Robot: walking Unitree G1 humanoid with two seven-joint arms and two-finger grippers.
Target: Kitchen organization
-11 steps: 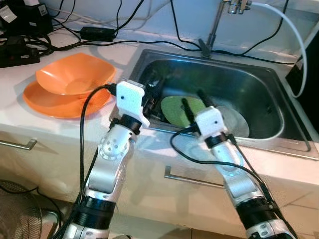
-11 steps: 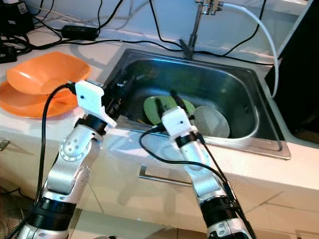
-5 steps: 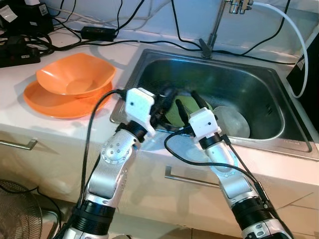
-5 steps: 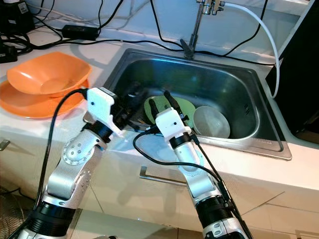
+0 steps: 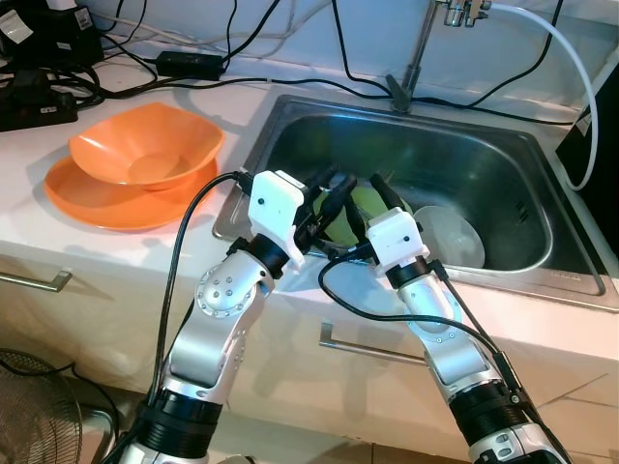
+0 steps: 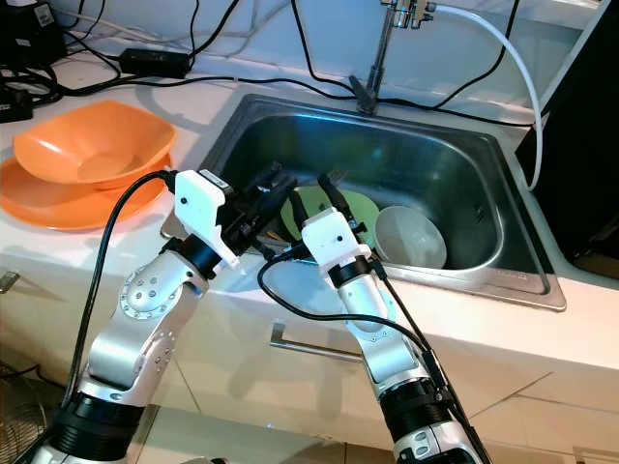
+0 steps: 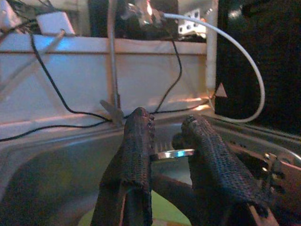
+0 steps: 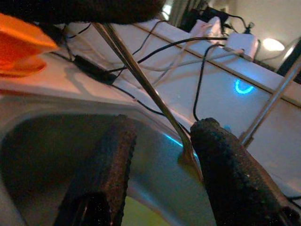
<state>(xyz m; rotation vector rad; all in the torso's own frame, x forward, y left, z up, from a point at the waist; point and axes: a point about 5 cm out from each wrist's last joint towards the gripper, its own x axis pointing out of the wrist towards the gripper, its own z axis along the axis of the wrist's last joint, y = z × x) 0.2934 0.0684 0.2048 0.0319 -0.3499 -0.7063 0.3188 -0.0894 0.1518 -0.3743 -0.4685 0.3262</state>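
Note:
My left gripper [image 5: 334,186] hangs over the left part of the steel sink [image 5: 542,278], shut on a thin metal utensil [image 7: 171,154] that crosses between its fingers. The utensil's [image 8: 141,75] long handle slants down and its tip ends beside one finger of my right gripper [image 8: 162,129]. That right gripper [image 5: 360,198] stands open close beside the left one, above a green plate [image 5: 360,215] lying in the sink. A pale bowl [image 5: 453,238] rests in the sink to the right of the plate.
An orange bowl [image 5: 145,145] sits on an orange plate [image 5: 97,193] on the counter to the left. Black cables and a power strip [image 5: 39,101] lie at the back left. The faucet [image 5: 416,58] rises behind the sink, with a white hose [image 5: 566,68] to its right.
Both grippers have come together over the green plate. The left one moved right from the sink's left edge and now stands at about the same height with the utensil.

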